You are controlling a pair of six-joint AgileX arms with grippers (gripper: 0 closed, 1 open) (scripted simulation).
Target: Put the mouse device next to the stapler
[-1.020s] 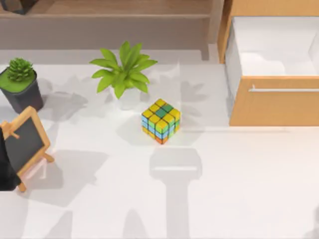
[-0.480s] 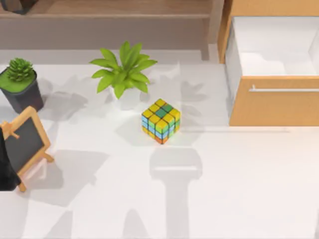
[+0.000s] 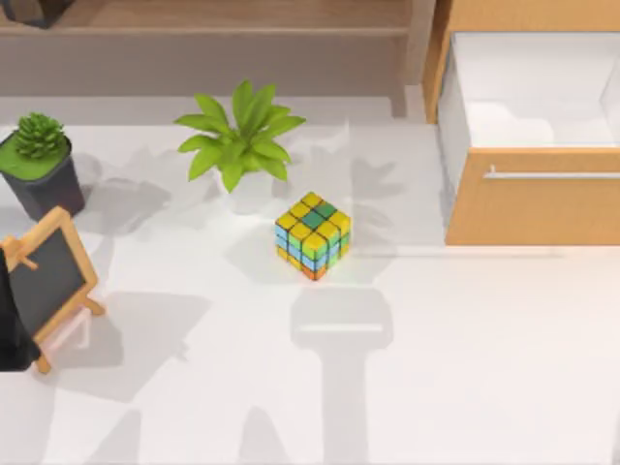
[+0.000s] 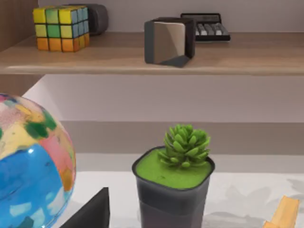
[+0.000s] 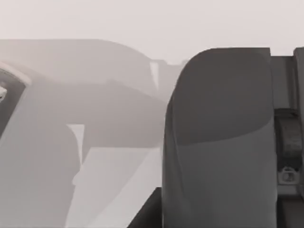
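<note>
Table [image 3: 484, 368]: a white top. Its whole near half, from the middle to the right edge, is left bare, and this is the widest room for moving.
Puzzle cube [image 3: 313, 235]: set near the table's centre, apart from everything else, with free surface on all four sides.
Leafy plant [image 3: 240, 136]: placed behind the puzzle cube toward the far edge, near it but not touching.
Potted succulent [image 3: 39, 165]: kept at the far left corner, in a dark pot.
Chalkboard easel [image 3: 46, 281]: stood at the left edge, in front of the potted succulent, so that side is crowded.
Drawer [image 3: 533, 199]: pulled open over the far right corner. Its wooden front closes off that corner, and its white inside is seen from above.
Shelf [image 4: 152, 57]: a wooden board carried above and behind the potted succulent, bearing a second cube [image 4: 59, 27], a dark box [image 4: 169, 40] and a calculator [image 4: 205, 26].
Mouse device [image 4: 96, 18]: taken to be the dark rounded shape on the shelf just behind the second cube. It is mostly hidden, so this cannot be told for certain.
Globe [image 4: 28, 166]: seen close beside the potted succulent in the left wrist view.
Left arm [image 3: 10, 325]: parked at the left edge, beside the chalkboard easel.
Left gripper: whether it is spread or pressed together cannot be told.
Right gripper [image 5: 218, 142]: a grey part is seen close up over a pale surface. Its state cannot be told.
</note>
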